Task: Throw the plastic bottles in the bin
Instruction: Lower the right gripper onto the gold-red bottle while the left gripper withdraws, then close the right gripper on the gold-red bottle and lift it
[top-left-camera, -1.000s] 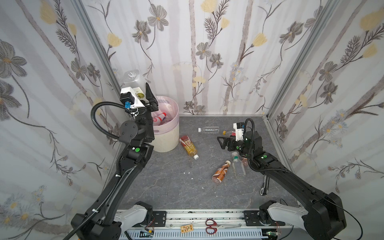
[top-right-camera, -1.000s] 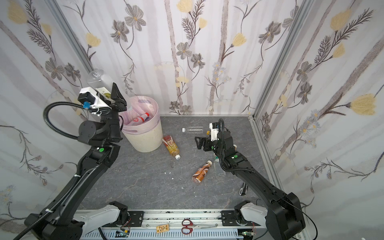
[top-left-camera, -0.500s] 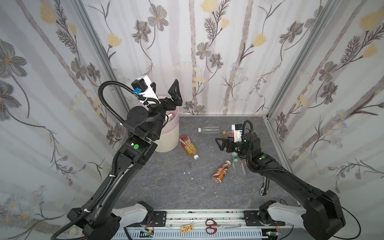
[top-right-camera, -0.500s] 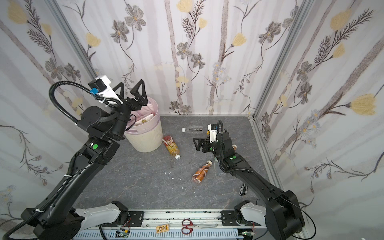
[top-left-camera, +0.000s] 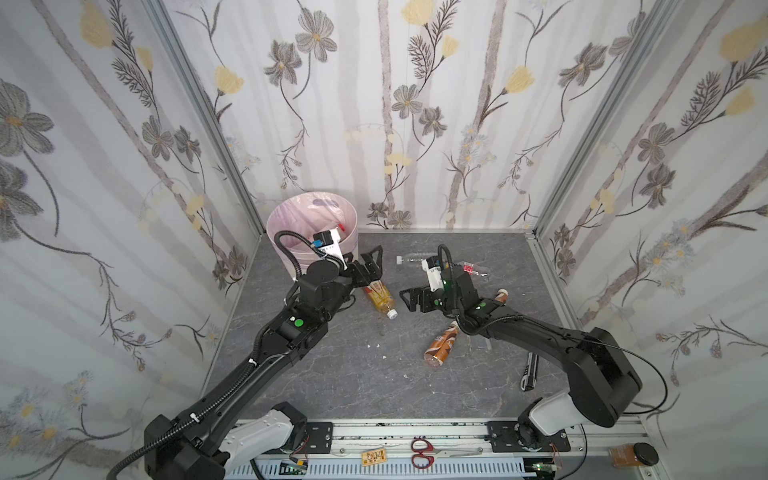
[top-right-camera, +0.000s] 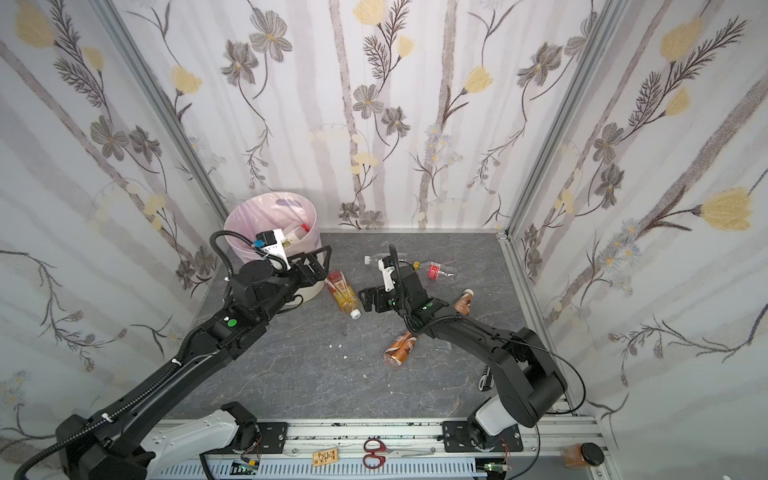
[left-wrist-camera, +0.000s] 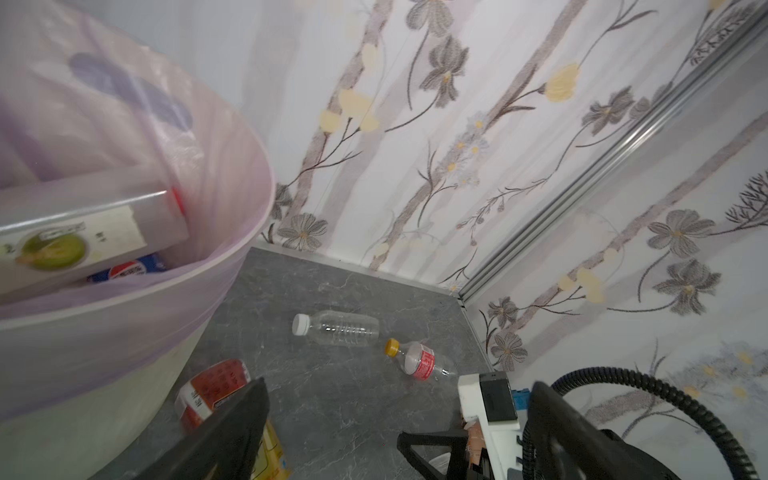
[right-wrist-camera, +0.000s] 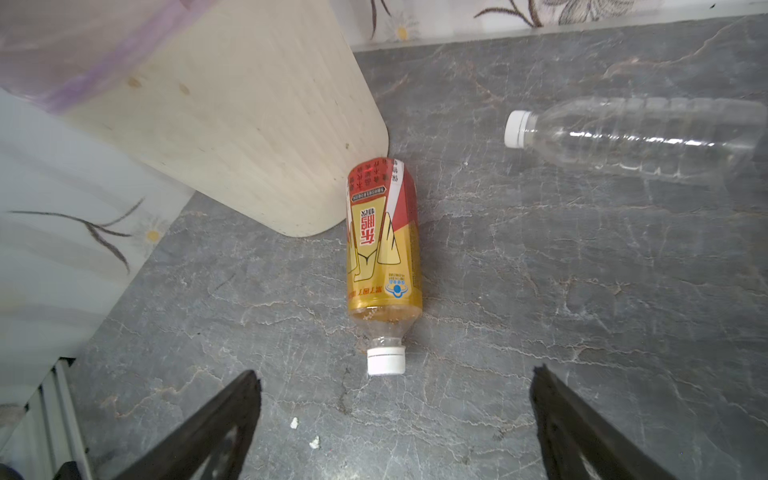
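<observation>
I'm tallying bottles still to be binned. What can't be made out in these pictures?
Bin: both top views have the left arm's camera over its inside, and the left wrist view shows only the top bottles. Total unknown.
Brown bottle: right arm hides part of it in both top views.
Yellow-label bottle: in the left wrist view a finger of the left gripper covers most of it.
</observation>
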